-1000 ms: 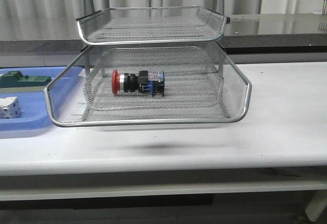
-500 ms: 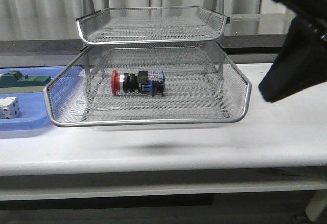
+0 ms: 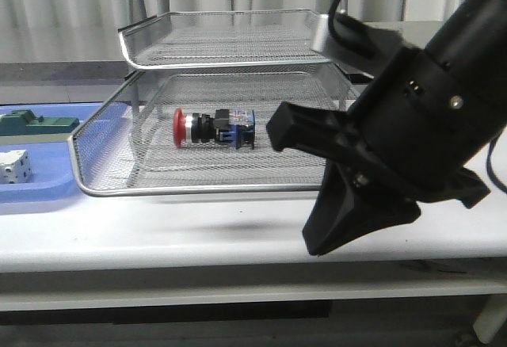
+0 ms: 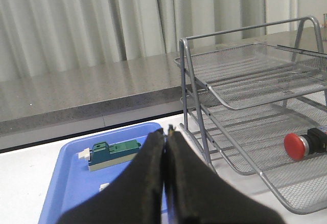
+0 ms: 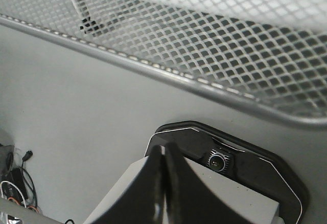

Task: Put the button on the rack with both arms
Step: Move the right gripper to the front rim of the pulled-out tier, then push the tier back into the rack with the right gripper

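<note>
The button (image 3: 212, 127), with a red head and a black and blue body, lies on its side in the pulled-out lower mesh tray of the silver rack (image 3: 230, 191). It also shows in the left wrist view (image 4: 301, 144), inside the rack (image 4: 245, 81). My left gripper (image 4: 166, 132) is shut and empty, held in front of the blue tray to the left of the rack. My right gripper (image 5: 164, 150) is shut and empty. It hangs over the table, just in front of the mesh tray. In the front view its dark tip (image 3: 317, 240) points down and left.
A flat blue tray (image 3: 40, 192) left of the rack holds a green block (image 3: 36, 123) and a white cube (image 3: 14, 166). The tray (image 4: 71, 183) and the block (image 4: 113, 152) also show in the left wrist view. The right arm's bulk (image 3: 428, 125) hides the rack's right side. A black camera housing (image 5: 219, 160) is near the right fingertips.
The right arm has swung in from the right, across the front view. It now covers the rack's right side. The button and rack have not moved.
</note>
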Robot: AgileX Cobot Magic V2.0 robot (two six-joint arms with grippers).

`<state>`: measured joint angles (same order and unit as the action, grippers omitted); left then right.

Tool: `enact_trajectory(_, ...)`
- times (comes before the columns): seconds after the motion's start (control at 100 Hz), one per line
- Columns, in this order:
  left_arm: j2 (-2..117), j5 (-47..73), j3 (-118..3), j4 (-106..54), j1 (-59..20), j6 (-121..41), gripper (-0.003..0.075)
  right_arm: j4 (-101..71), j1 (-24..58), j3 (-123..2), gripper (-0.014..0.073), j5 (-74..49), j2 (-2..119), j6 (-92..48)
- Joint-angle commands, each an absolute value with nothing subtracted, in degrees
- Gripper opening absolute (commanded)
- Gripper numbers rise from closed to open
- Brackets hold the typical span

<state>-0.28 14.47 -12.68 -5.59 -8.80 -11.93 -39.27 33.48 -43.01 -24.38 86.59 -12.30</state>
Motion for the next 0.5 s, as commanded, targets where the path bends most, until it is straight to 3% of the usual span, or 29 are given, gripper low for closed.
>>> enact_trajectory(0.0,0.0,9.5,-14.3,-5.7,-8.6,-11.3,-0.0021,-40.7,34.5,-44.8,-0.0066,-20.2,86.7,-13.1)
enact_trajectory(0.49,0.0,9.5,-14.3,-5.7,-8.6,-11.3,-0.0021,-39.4,35.0,-51.5,-0.0066,-15.0,93.1,-13.1)
